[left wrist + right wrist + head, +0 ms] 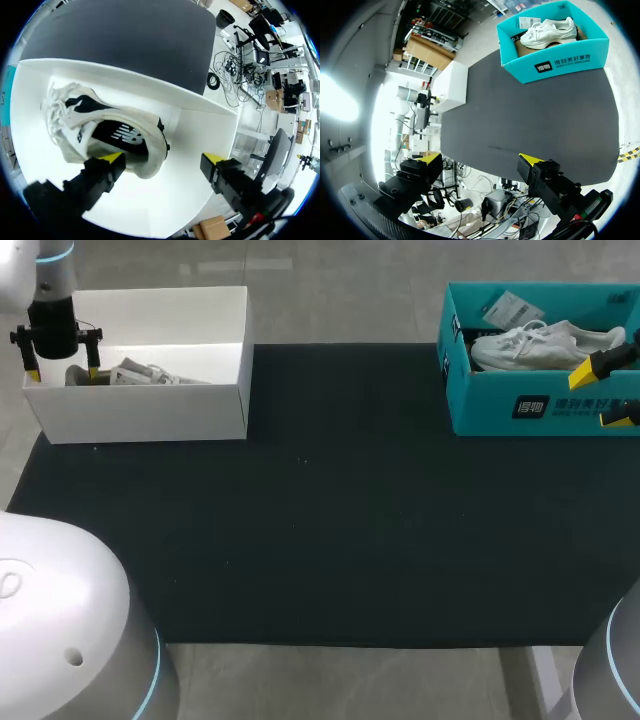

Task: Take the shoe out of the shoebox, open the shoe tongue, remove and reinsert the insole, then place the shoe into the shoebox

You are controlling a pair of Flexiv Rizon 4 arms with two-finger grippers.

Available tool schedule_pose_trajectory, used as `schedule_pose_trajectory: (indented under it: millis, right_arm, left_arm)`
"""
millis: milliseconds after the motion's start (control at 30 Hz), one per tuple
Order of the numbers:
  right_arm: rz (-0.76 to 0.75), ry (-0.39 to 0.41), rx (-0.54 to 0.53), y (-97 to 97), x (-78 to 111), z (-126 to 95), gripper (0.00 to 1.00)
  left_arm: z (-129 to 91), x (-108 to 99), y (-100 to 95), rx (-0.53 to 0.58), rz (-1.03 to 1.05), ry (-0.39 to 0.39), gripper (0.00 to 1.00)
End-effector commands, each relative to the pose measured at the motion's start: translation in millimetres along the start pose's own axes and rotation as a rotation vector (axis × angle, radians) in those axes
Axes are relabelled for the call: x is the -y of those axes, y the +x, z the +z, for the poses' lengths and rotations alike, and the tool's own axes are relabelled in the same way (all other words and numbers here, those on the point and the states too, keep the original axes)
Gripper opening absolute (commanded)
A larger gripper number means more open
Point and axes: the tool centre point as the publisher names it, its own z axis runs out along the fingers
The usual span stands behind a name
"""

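Shoe work under way, as I judge it: two shoes on the table, both boxed, the grey-and-white one just let go

- Black mat (330, 520) covers the table between the boxes, nothing on its middle
- White box (140, 412) at my far left, teal shoebox (500, 405) at my far right, well apart
- Grey-and-white shoe (100, 117) lies on its side on the white box floor. White shoe (540, 343) sits in the teal shoebox with a paper tag (510, 308) behind it
- Left gripper (62, 370) hangs inside the white box, fingers spread. One tip is at the shoe's heel collar, the other over bare floor. Contact cannot be told, no grasp
- Right gripper (603, 392) is high above the table, short of the teal shoebox, fingers released, holding nothing

View notes: the head view gives only a sliver of the grey-and-white shoe behind the box wall. The left wrist view shows its open collar and dark insole. The right wrist view looks across the mat to both boxes and shows bare space between its fingers. Only the head view shows that gripper overlapping the teal shoebox
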Motion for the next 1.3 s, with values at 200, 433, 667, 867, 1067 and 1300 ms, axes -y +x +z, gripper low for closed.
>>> schedule_pose_trajectory:
  millis: [200,433,667,867,1067,1300]
  right_arm:
    - [0.002,-0.001,0.004,0.2,0.4,1,1.0]
    - [0.002,-0.001,0.004,0.2,0.4,1,1.0]
    - [0.002,-0.001,0.004,0.2,0.4,1,1.0]
    - [-0.016,-0.016,0.166,-13.8,-34.2,-2,1.0]
    - [-0.044,-0.103,0.232,-25.3,-76.4,-20,1.0]
    - [-0.051,-0.109,0.475,-49.6,-113.0,-28,1.0]
  left_arm:
    - [-66,-4,7.1,0.029,-0.157,0.096,1.0]
    - [-125,-1,6.5,0.094,-0.156,0.105,1.0]
    - [-171,11,4.5,0.125,-0.058,0.109,1.0]
    - [-198,17,11.0,0.137,-0.042,0.125,1.0]
    - [-224,19,20.9,0.17,-0.056,0.126,1.0]
    - [-227,21,21.8,0.173,-0.051,0.124,1.0]
